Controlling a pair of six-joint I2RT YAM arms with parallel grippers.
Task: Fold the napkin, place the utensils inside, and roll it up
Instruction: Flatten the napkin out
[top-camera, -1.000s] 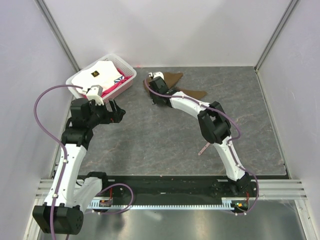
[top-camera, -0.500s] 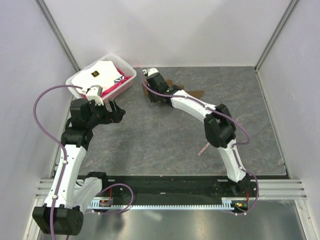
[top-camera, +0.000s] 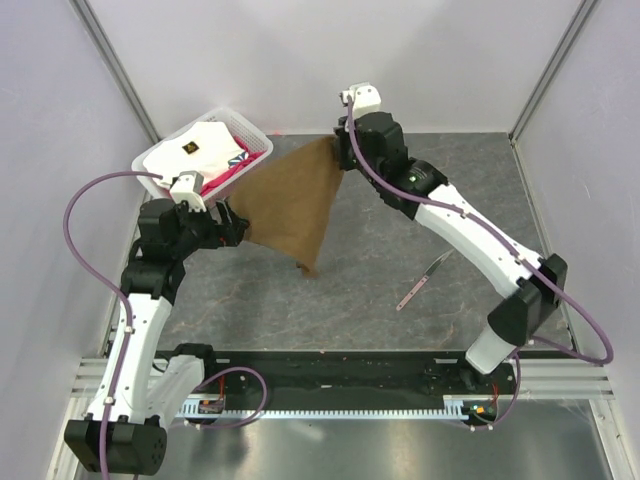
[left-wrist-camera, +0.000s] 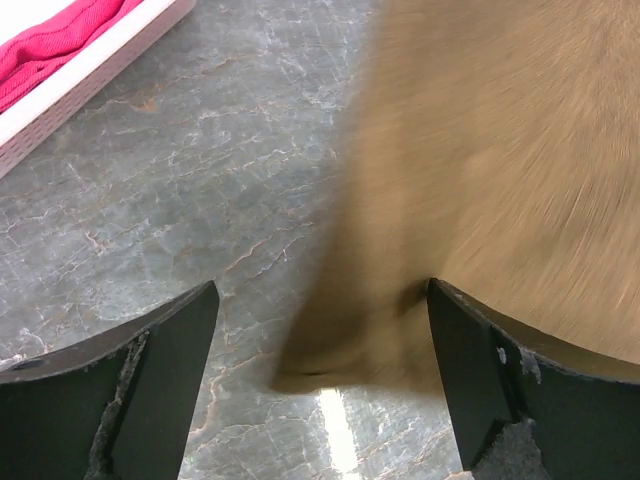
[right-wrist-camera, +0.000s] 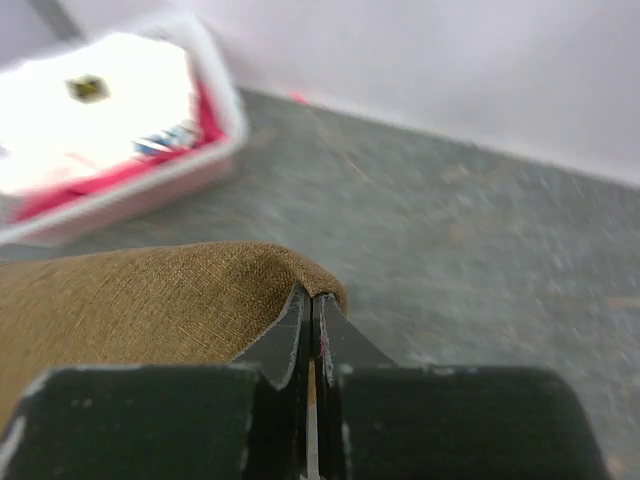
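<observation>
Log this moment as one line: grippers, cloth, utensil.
right gripper: shut on large brown fabric napkin, corner held up | left gripper: open, empty | pink-handled metal utensil: on grey table

Coarse matt brown cloth napkin (top-camera: 295, 205), marbled stone-look table (top-camera: 480, 200)

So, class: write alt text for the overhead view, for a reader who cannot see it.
The right gripper holds a brown napkin up by one corner, the cloth hanging spread over a grey table. The left gripper is open beside its lower edge; a utensil lies on the table to the right, a basket of cloths at far left.
</observation>
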